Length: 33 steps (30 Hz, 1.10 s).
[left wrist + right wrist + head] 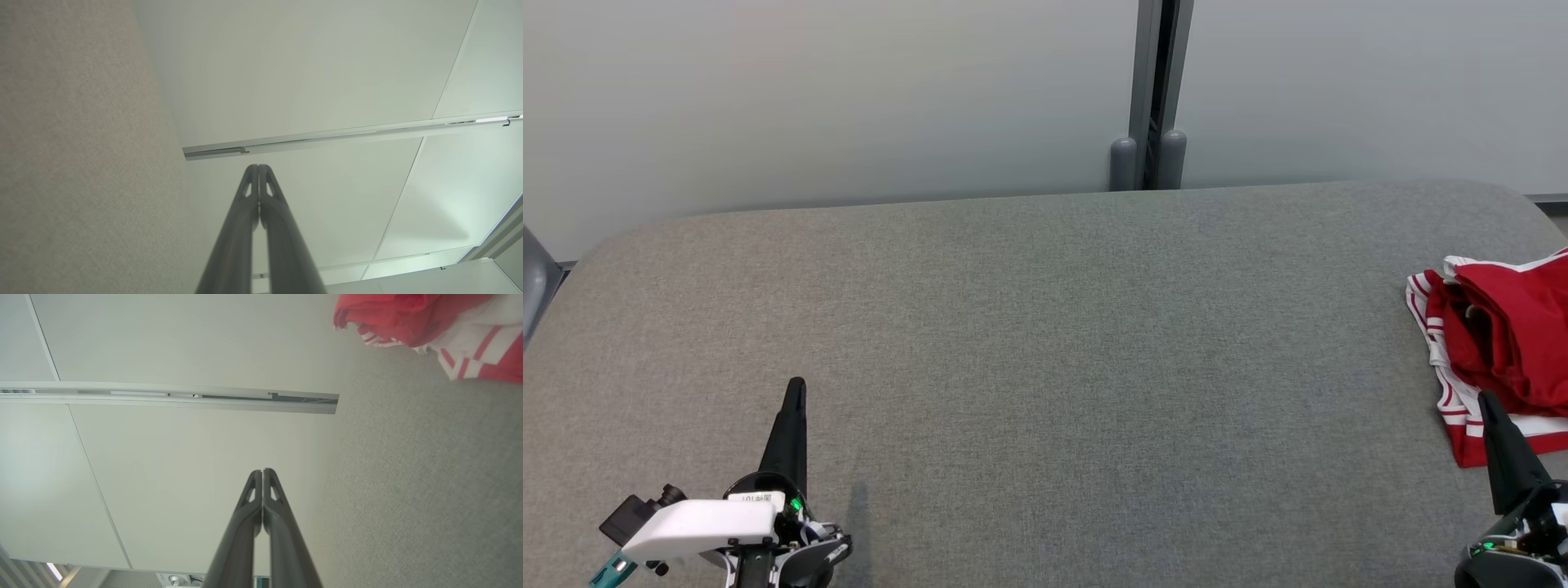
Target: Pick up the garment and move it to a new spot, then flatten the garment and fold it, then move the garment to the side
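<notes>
Right wrist view: the right gripper point(262, 471) has its jaws pressed together, as has the left gripper point(258, 167). The garment point(1507, 343) lies bunched at the head view's right edge, perhaps overhanging. A closed approach could shove it off the grey surface point(1045, 367).

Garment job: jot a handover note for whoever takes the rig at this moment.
Tools: left tool shut and empty, over the near left of the grey padded surface; right tool shut and empty, tip at the near edge of the garment, contact unclear.
Things: the garment, red with white stripes, lies bunched at the surface's right edge.
Done: nothing evident.
Left: pick up, move, flatten, fold, set aside.
</notes>
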Motion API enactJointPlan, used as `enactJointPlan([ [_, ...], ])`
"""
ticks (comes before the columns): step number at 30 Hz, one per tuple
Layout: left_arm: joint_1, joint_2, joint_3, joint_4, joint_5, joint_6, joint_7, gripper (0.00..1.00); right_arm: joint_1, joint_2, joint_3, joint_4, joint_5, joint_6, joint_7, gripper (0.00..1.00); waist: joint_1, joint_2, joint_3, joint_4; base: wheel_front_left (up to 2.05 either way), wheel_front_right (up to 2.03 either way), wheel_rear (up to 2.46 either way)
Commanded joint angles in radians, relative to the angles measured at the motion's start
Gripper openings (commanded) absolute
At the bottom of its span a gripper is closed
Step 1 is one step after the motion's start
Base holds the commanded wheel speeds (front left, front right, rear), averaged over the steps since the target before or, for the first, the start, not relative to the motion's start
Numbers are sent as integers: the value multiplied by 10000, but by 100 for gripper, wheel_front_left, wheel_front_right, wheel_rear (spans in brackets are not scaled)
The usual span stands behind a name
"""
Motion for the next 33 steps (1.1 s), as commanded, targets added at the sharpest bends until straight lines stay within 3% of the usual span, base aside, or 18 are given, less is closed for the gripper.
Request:
enactJointPlan([
  [1, -145, 62, 55, -52, -141, -79, 49, 0, -81, -91, -51, -47, 198, 0, 93, 0, -1, 0, 1, -16, 0, 0, 0],
  [33, -143, 55, 61, -53, -131, -78, 59, 0, -80, -90, -49, -48, 197, 2, 92, 0, -1, 0, 1, -16, 0, 0, 0],
])
